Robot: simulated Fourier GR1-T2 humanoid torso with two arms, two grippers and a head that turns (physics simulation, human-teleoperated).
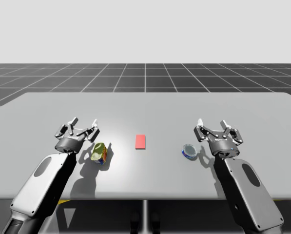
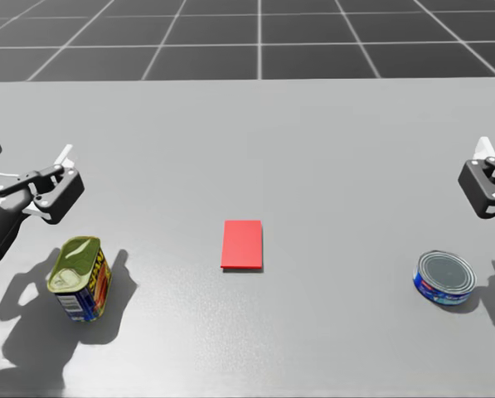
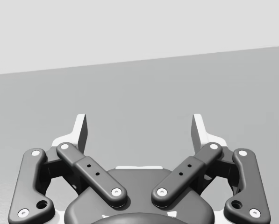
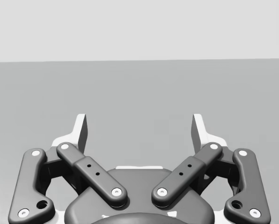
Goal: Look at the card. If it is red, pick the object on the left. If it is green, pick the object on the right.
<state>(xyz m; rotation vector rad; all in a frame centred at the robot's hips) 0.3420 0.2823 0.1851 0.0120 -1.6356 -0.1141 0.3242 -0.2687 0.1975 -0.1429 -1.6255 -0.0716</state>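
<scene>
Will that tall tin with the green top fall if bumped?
Probably: the tin stands tall on a small base, so a push near the top may tip it. Its flat sides likely won't roll, and it looks rigid.

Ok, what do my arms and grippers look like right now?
My left arm and right arm wear glossy light-grey shells, each with a darker oval inset. The left gripper and right gripper match: dark rounded base, black linkage bars with pale rivets, two white-backed, dark-faced fingers.

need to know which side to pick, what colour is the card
Red. The card lies flat on the table between the two cans, clearest in the head view.
</scene>
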